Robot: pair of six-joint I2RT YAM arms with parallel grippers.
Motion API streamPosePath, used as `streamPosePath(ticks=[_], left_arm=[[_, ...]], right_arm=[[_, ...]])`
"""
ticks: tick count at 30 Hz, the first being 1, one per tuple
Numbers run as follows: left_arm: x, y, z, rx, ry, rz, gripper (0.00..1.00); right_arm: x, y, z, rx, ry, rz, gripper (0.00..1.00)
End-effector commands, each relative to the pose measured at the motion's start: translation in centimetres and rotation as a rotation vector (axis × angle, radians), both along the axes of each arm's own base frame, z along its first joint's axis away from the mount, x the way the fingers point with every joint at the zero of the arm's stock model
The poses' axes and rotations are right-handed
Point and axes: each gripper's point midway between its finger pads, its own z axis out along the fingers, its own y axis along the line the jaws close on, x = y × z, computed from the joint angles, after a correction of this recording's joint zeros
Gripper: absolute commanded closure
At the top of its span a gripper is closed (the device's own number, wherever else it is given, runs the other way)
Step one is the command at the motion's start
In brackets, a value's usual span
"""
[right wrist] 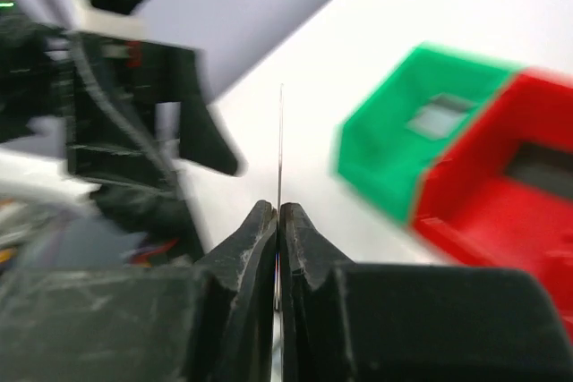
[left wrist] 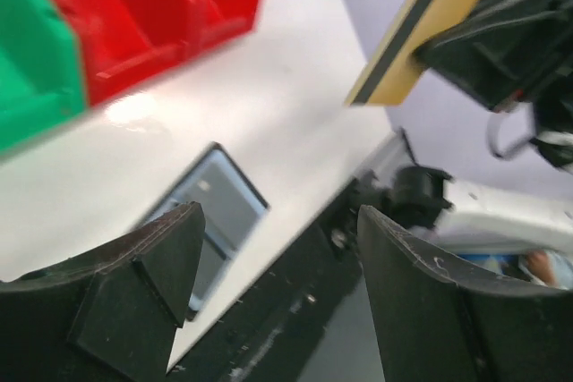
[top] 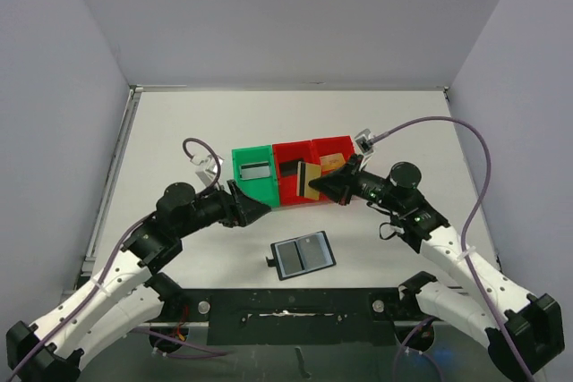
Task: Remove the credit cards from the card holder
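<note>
One card (right wrist: 280, 145) pinched in the right gripper (right wrist: 277, 212) shows only edge-on, blurred.

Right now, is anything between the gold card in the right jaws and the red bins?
Nothing visible does. The gold card, pinched in the shut right jaws, hangs at the front of the middle red bin; the open left jaws sit aside, by the green bin.

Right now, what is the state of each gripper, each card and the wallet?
Left gripper: open, empty.
Right gripper: shut on the gold card.
Gold card: out of the wallet, held in the air.
Grey card: lying in the green bin.
Black card: lying in the red bin.
Wallet: open, flat on the table.
</note>
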Motion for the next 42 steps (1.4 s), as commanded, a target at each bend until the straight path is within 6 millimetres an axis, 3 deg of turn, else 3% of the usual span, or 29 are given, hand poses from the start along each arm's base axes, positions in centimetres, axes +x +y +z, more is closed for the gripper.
streamPosePath(ticks=[1,4,8,10,14,18,22,25,28,32,35,39,42], left_arm=[[2.9,6.6,-2.2,0.327,-0.028,0.316,0.31],[3.6,9.3,-1.6,0.446,-0.063,0.412,0.30],[4.7,11.7,-1.1,0.537,-0.079,0.522,0.30],[5.3,12.2,-1.2,0.565,-0.087,0.548,0.30],[6.6,12.7,-1.6,0.589,-0.089,0.564,0.29],[7.8,13.7,-1.5,0.596,-0.075,0.569,0.29],[8.9,17.2,-0.6,0.611,-0.028,0.686,0.29],[9.9,18.6,0.1,0.598,-0.048,0.732,0.29],[10.5,19.1,-1.1,0.613,-0.029,0.726,0.29],[11.6,17.4,-2.6,0.564,-0.061,0.655,0.28],[11.9,16.9,-3.5,0.575,-0.065,0.609,0.28],[11.9,16.2,-3.6,0.578,-0.110,0.557,0.28],[12.2,17.2,-3.7,0.611,-0.111,0.599,0.28]], right_arm=[[6.1,-6.4,-0.9,-0.380,-0.297,-0.391,1.00],[7.6,-8.4,-0.6,-0.526,-0.518,-0.446,1.00],[9.0,-9.8,-2.8,-0.813,-0.791,-0.361,1.00],[10.4,-11.0,-2.9,-0.905,-0.810,-0.416,1.00],[12.2,-11.4,-3.2,-0.969,-0.845,-0.424,1.00],[12.9,-10.1,-4.7,-0.927,-0.844,-0.301,1.00],[13.7,-9.6,-6.7,-0.963,-0.816,-0.195,1.00],[14.3,-9.3,-7.6,-0.967,-0.820,-0.146,1.00],[15.2,-9.3,-8.0,-0.986,-0.820,-0.132,1.00],[16.6,-9.8,-7.9,-1.023,-0.831,-0.164,1.00],[17.5,-10.5,-8.9,-1.075,-0.816,-0.159,1.00],[18.5,-10.9,-10.2,-1.089,-0.804,-0.132,1.00],[19.2,-11.4,-10.8,-1.124,-0.794,-0.106,1.00]])
